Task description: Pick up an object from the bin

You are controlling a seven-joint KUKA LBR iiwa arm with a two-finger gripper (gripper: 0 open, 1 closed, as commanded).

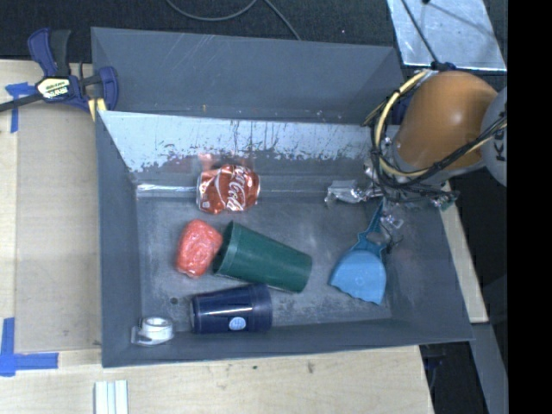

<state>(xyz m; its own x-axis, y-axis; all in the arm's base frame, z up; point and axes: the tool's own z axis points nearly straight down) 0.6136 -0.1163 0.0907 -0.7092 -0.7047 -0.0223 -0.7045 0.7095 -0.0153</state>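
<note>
My gripper [390, 224] sits low at the bin's right side, under the arm's orange cover. It is right at the thin handle of a light blue plastic scoop [360, 274], whose wide blade rests on the bin floor just below it. A dark green cup [263, 258] lies on its side to the left of the scoop, mouth toward the left.
A crushed red cola can [228, 188] lies near the back wall. An orange-red lump [199, 247] touches the green cup's mouth. A dark blue canister [231, 310] lies along the front wall, with a small clear tape roll [156, 329] in the front left corner.
</note>
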